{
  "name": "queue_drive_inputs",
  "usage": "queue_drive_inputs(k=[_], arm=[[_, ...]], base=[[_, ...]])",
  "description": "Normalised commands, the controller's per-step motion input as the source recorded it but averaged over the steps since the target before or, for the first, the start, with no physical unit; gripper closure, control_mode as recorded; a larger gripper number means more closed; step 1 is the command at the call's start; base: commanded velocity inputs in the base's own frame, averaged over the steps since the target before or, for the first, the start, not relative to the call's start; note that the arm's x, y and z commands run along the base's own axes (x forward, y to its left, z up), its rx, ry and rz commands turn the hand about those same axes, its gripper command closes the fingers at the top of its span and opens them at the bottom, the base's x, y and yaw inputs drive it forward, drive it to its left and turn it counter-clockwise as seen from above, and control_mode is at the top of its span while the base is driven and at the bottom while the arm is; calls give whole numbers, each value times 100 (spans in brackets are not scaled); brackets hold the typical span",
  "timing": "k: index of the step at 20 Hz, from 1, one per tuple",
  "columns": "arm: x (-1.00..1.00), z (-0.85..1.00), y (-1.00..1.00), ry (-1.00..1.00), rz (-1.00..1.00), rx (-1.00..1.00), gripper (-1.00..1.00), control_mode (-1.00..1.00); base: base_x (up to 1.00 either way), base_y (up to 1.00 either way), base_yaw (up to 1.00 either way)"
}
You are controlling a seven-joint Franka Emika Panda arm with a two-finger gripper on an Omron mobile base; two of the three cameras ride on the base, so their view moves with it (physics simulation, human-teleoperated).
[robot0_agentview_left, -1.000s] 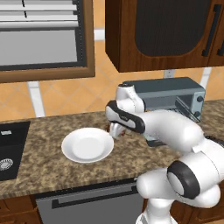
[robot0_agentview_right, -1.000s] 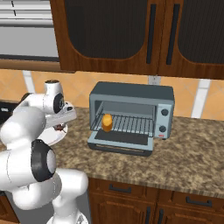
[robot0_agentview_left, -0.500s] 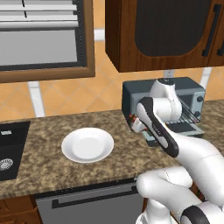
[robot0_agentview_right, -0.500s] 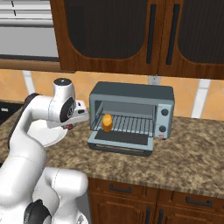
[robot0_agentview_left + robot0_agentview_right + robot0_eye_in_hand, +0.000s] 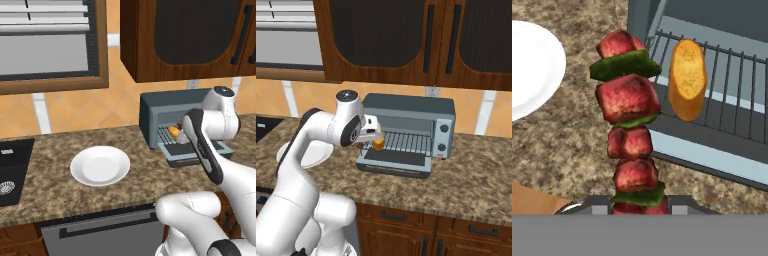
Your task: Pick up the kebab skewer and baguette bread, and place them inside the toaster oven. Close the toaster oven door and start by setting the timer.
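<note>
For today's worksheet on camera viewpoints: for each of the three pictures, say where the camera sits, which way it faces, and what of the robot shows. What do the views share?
Left base view: behind the arm to its left, looking forward and down at the counter, white plate and toaster oven; the arm rises at lower right.
Right base view: behind to the right, facing the open toaster oven door; the arm rises at lower left.
Hand view: on the hand, looking along the claw holding the kebab skewer.
All share the baguette bread on the rack.

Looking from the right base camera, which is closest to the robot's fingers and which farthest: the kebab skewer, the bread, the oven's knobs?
1. Kebab skewer: held in the fingers, at the oven's left front.
2. Baguette bread: on the rack's left end, just beyond.
3. Toaster oven knobs: far right side.
</note>
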Motion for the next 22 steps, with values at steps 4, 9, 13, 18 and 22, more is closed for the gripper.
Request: queue_drive_inputs(k=[4,9,13,18,22], arm=[[17,6,-100,0,-21,0,100,-100],[21,-10,-65,-20,-22,0,100,-100],[62,-6,-22,0,-17,0,100,-100],[16,-15,0,0,0,0,100,-100],[1,-25,-12,0,4,-1,100,-100]], base=[[0,0,0],[0,0,0],[0,0,0],[0,0,0],[0,0,0]])
